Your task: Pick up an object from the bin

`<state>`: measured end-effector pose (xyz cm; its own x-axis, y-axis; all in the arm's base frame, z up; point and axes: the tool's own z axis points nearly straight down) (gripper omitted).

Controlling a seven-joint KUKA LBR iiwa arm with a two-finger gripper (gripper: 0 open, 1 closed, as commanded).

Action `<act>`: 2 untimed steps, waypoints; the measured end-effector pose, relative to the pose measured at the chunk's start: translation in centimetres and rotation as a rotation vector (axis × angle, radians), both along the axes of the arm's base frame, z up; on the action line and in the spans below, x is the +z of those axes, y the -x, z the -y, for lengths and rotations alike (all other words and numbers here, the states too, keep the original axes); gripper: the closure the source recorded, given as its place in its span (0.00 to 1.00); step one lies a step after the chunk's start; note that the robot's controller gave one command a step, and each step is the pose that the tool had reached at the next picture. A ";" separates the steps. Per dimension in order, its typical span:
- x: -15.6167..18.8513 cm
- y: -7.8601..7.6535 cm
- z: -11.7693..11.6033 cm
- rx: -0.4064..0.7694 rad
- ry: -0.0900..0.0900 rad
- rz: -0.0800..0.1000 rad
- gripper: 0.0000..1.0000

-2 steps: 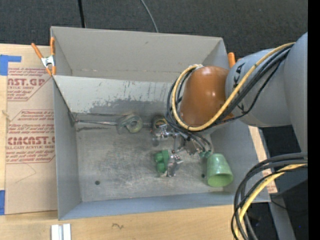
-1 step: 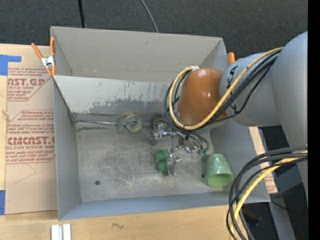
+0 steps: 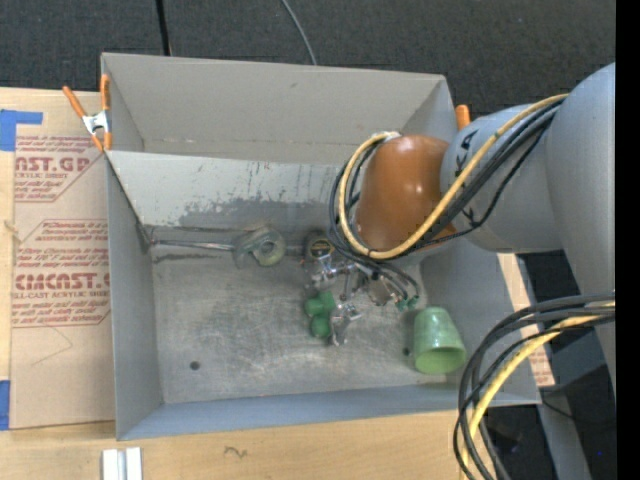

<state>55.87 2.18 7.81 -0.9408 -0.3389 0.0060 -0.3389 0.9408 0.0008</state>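
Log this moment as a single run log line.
phase: end effector low in bin centre | nearest: small dark green piece beside it | also: pale green cup on its side | hold: cannot tell

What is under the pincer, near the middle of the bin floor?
A small dark green thing peeks out from below the pincer, on the floor of the bin. The pincer covers part of it, so its whole shape cannot be seen.
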 end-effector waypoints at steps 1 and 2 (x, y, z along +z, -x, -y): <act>9.3 1.4 1.0 0.233 -0.002 0.012 1.00; 9.1 1.5 0.9 0.232 -0.004 0.008 1.00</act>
<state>54.34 1.27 16.88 -0.8375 -0.5464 -0.0026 -0.5464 0.8375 0.0007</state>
